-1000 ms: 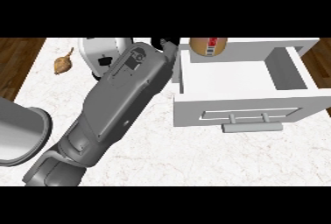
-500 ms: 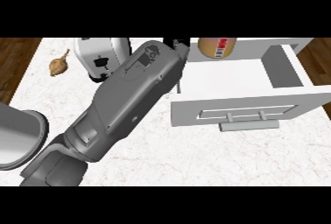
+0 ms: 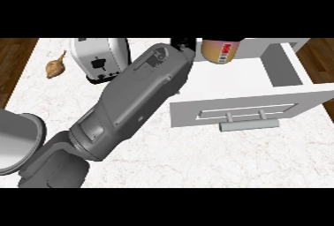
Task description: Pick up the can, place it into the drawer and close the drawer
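can: at open drawer far rim, ready to drop in
left hand: beside can (fingers hidden, grip unclear)
toaster: clear of path

forearm: grey, boxy, dark marking near wrist | hand: black

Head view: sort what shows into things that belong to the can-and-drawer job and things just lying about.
Job in hand:
- can
- open drawer
- left hand, beside the can

Lying about:
- toaster
- small brown food item
- grey round vessel at the left edge
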Action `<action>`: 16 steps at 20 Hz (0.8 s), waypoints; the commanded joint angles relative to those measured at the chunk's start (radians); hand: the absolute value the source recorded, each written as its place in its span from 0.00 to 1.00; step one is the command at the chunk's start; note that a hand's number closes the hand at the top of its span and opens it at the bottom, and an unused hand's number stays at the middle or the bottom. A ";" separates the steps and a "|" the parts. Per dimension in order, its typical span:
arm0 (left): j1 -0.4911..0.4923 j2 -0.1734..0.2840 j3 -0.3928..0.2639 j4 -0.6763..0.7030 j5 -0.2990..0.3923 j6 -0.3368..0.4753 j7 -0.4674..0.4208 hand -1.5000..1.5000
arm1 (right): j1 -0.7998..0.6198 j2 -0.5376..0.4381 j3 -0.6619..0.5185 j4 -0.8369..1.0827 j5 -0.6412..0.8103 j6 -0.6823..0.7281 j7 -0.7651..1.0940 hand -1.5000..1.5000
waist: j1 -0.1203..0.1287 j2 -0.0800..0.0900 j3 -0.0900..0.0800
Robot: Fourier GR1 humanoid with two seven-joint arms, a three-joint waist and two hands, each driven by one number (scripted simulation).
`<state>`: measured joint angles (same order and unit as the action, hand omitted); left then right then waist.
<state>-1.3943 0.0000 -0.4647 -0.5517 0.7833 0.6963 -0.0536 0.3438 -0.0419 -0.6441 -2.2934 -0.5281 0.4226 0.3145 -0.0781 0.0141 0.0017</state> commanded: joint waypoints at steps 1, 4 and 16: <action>-0.012 0.000 -0.072 0.033 0.040 0.036 -0.026 1.00 | -0.019 0.008 0.009 -0.011 0.010 -0.015 0.005 0.00 | -0.008 0.002 0.000; -0.037 0.000 -0.064 0.088 0.063 0.033 -0.025 0.00 | -0.017 0.006 0.008 -0.022 0.006 -0.025 0.025 0.00 | -0.011 0.005 0.000; -0.008 0.000 -0.129 0.117 0.155 0.078 -0.107 0.00 | -0.034 -0.005 0.021 0.000 0.033 0.009 0.017 0.00 | -0.022 0.011 0.000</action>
<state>-1.4033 0.0002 -0.5768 -0.4494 0.9118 0.7636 -0.1322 0.3282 -0.0381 -0.6385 -2.2960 -0.5132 0.4322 0.3207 -0.0910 0.0203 0.0022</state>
